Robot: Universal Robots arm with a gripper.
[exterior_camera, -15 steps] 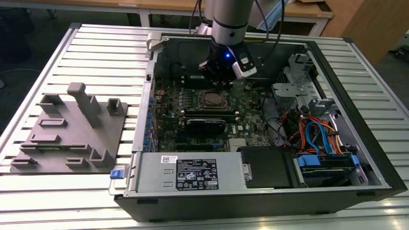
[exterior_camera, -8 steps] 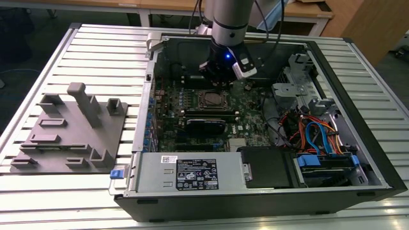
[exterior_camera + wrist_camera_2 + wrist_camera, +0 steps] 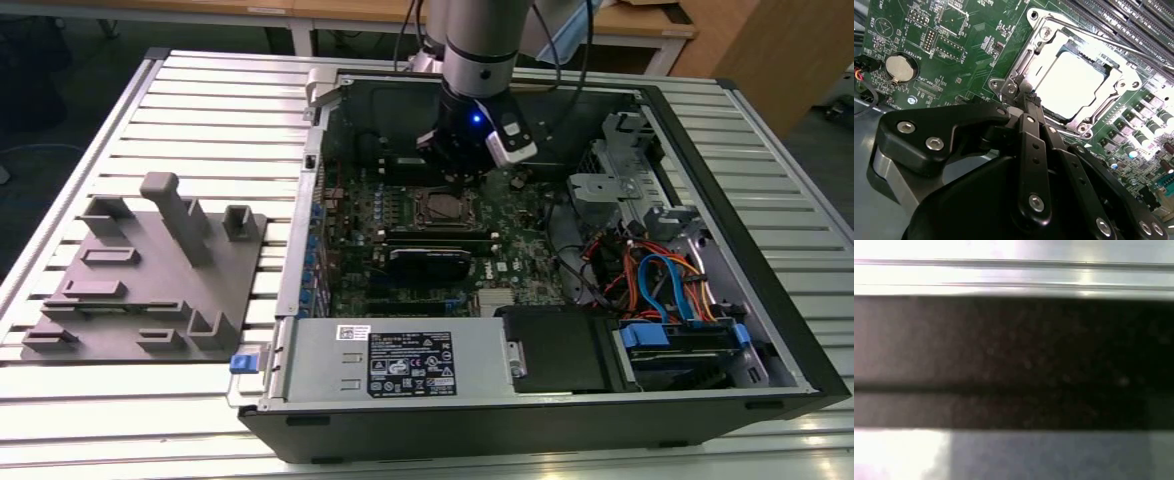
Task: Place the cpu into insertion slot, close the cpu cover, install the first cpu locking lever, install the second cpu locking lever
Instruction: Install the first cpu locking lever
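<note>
The cpu (image 3: 1071, 82), a flat square with a bright metal top, lies in its socket on the green motherboard (image 3: 969, 45). The cpu cover (image 3: 1030, 62), a thin silvery frame, lies flat around it. A thin metal locking lever (image 3: 1114, 45) runs along the socket's far side. My gripper (image 3: 1026, 96) is shut, its black fingers (image 3: 1033, 145) pressed together with the tips at one corner of the socket frame. In the exterior view my gripper (image 3: 454, 165) hangs inside the open computer case just behind the socket (image 3: 441, 208).
A coin battery (image 3: 900, 67) and memory slots (image 3: 1134, 15) flank the socket. Inside the case are a black card (image 3: 430, 262), a power supply (image 3: 387, 360) and coloured cables (image 3: 654, 280). A grey fixture plate (image 3: 147, 270) lies on the slatted table at the exterior view's left.
</note>
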